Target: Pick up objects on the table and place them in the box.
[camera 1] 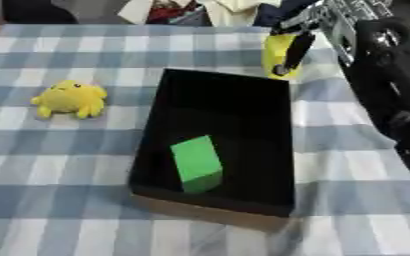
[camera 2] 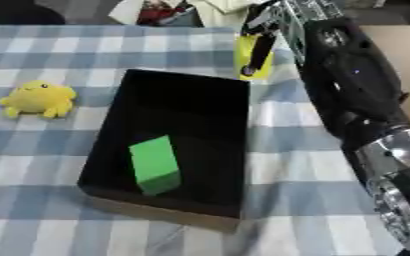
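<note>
The right hand [camera 1: 289, 55] pinches a yellow thing [camera 1: 276, 54] behind the box [camera 1: 243, 115], which holds a green block [camera 1: 197, 164].

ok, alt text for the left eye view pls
The robot's right hand reaches in from the upper right with its fingers around a yellow object just past the far end of a black box. A green block lies inside the box, and a yellow plush toy sits on the checked tablecloth to its left.
</note>
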